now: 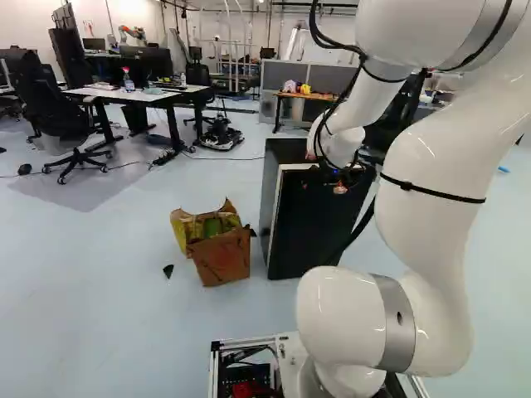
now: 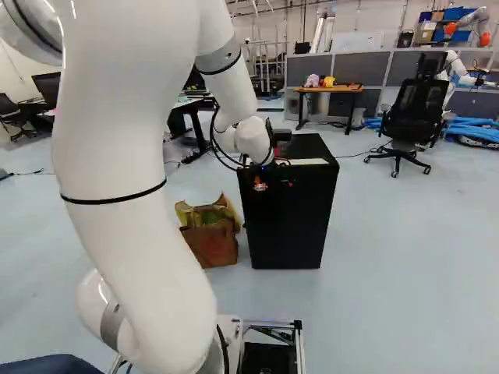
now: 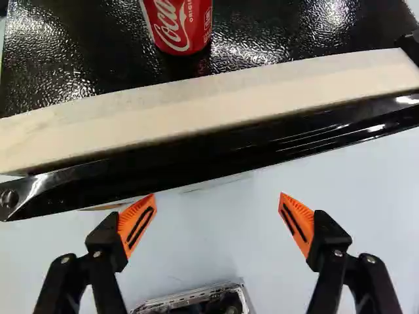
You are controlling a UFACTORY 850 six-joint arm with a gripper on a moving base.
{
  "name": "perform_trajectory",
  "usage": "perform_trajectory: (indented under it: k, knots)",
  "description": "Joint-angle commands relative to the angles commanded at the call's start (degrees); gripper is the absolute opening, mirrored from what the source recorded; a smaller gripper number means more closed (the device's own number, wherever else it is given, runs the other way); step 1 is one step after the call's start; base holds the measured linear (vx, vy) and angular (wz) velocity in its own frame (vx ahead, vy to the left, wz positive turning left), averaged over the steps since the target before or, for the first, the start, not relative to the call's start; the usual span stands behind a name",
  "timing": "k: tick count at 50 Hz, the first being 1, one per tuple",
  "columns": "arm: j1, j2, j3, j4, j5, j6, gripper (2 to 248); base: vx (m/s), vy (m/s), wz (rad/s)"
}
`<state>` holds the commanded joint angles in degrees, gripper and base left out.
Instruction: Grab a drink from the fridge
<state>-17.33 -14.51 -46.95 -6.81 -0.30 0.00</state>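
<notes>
Black fridge (image 2: 290,214) standing on pale floor (image 2: 390,265), centre of the right base view; right of centre in the left base view, partly behind the white arm (image 1: 440,199). Arm bends over toward the fridge's upper edge.

End effector (image 2: 260,185) at that upper edge, near the front face. Wrist view: end effector (image 3: 218,195) open, fingers spread wide, orange pads (image 3: 137,226) facing each other, nothing gripped. Pale floor shows through the gap.

Drink: red can (image 3: 178,25), on the fridge's dark, pebbled top, ahead of the fingers and beyond the pale strip (image 3: 216,98) that runs along the edge. Can apart from both fingers; its far end out of view. Glossy black edging (image 3: 229,157) on the near side of the strip. Can not made out with certainty in either base view.

Torn brown paper bag (image 1: 222,255) on the floor beside the fridge, centre-left of the left base view. Small black scrap (image 1: 168,270) left of the bag. Black office chair (image 2: 415,113), upper right of the right base view; another robot (image 2: 460,74) behind it.
</notes>
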Motion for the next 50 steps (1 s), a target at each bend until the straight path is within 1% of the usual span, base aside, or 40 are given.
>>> perform_trajectory:
  k: [17, 32, 41, 50]
  knots:
    - [0.0, 0.0, 0.0, 0.0, 1.8, 0.0, 247, 0.0, 0.0, 0.0]
    - [0.0, 0.1, 0.1, 0.0, 1.8, 0.0, 247, 0.0, 0.0, 0.0]
    - [-0.2, 1.0, 1.2, 0.0, 1.8, 0.0, 247, 0.0, 0.0, 0.0]
    - [-0.4, 2.7, 3.2, 0.0, 1.8, 0.0, 247, 0.0, 0.0, 0.0]
